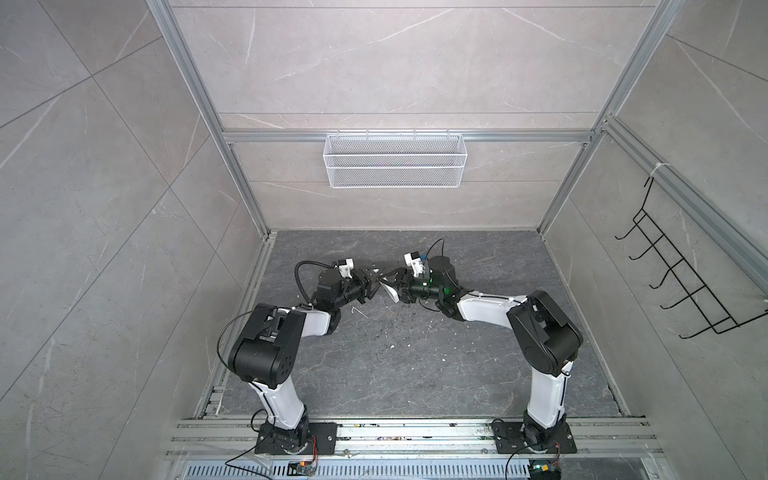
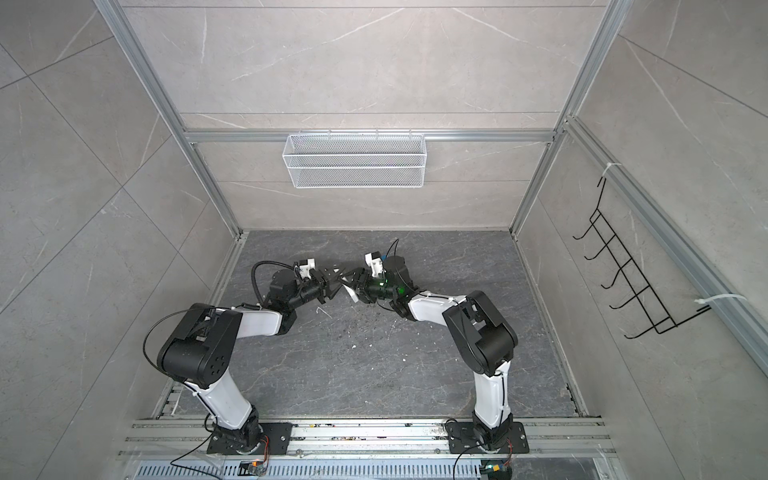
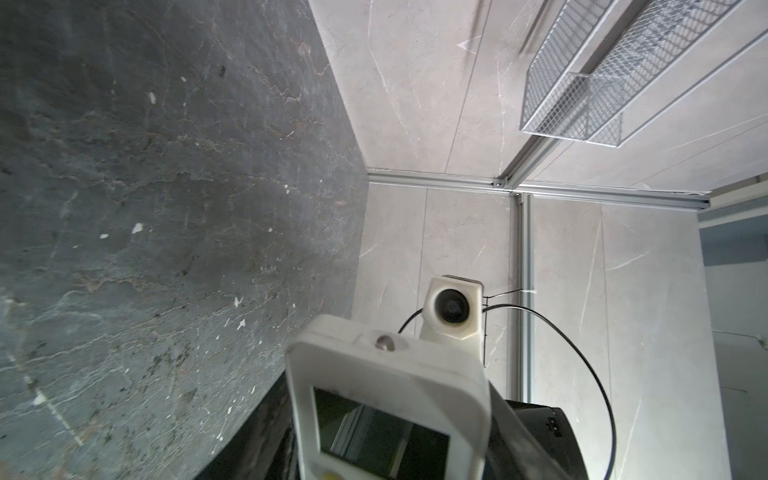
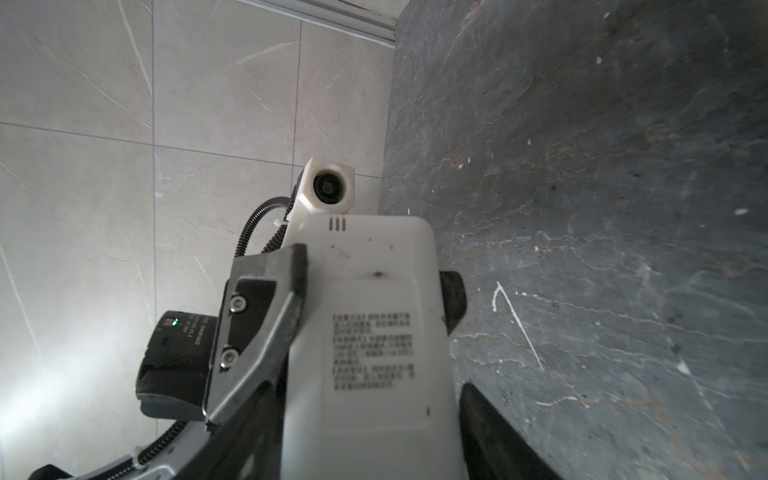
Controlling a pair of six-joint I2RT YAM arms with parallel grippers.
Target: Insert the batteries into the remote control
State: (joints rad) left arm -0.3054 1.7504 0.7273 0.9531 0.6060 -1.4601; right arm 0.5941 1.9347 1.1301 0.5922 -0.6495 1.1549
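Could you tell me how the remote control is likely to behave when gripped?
The remote control probably stays rigid: a hard flat shell. Its smooth white plastic may slip in a grip. Flat, so unlikely to roll.

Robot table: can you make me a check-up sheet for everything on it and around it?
Surface: dark stone tabletop with pale scratch marks.
Job's things: remote control between the two tools, printed label showing in the right wrist view; batteries: nothing seen.
Clutter: white specks and dark crumbs on the tabletop.
Tools: left tool clamps the remote control's sides; right tool at its other end, grip unclear.
Cables: black cable loop by the left wrist; thin black cable above the right wrist.
Surroundings: white mesh basket on the back wall; black hook rack on the right wall.
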